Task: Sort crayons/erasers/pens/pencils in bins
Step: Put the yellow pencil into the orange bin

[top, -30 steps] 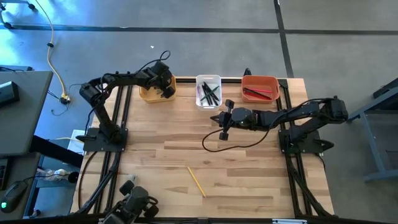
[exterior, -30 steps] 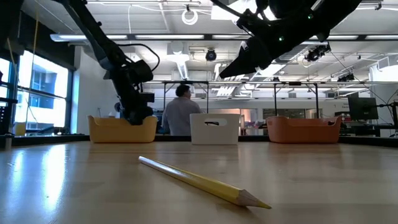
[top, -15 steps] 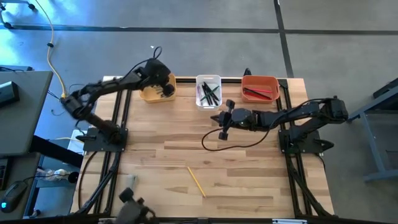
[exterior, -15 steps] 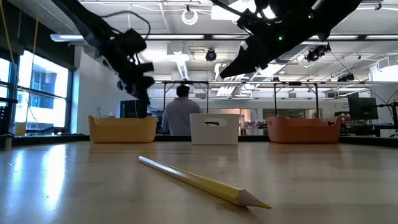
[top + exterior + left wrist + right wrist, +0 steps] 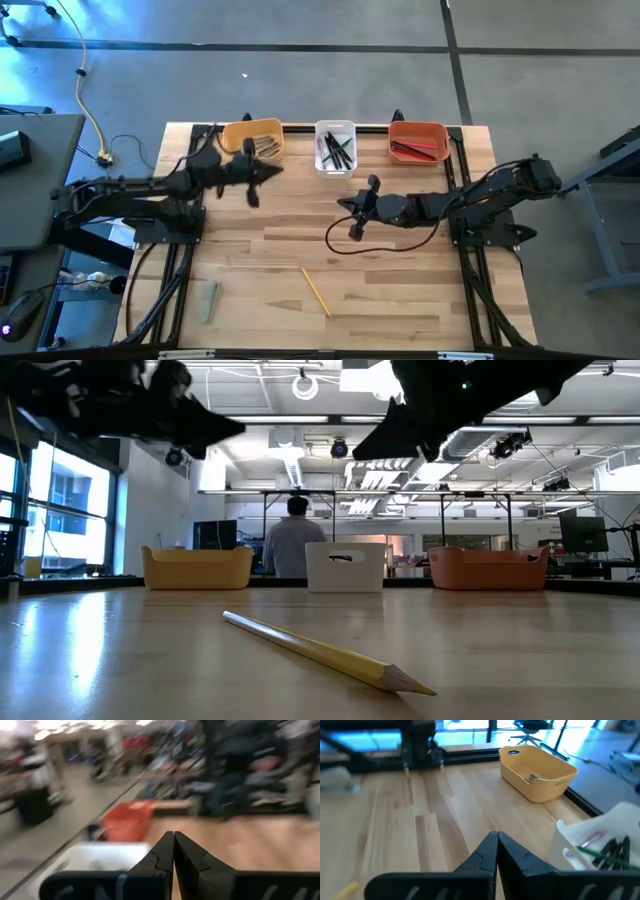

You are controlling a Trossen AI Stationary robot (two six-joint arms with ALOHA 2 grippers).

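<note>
The three bins stand in a row along the far edge of the worktop (image 5: 400,290): yellow bin (image 5: 252,138), white bin (image 5: 336,146) holding the pens (image 5: 340,152), red bin (image 5: 418,141). The left gripper (image 5: 272,171), fingers together and empty, hangs just in front of the yellow bin. The right gripper (image 5: 343,203), also closed and empty, hangs mid-worktop. One yellow pencil (image 5: 316,292) lies alone on open wood near the front edge. Only the low view shows a person (image 5: 292,546) beyond the bins.

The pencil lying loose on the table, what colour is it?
Yellow. The pencil shows best in the low view, lying alone on the wood.
</note>
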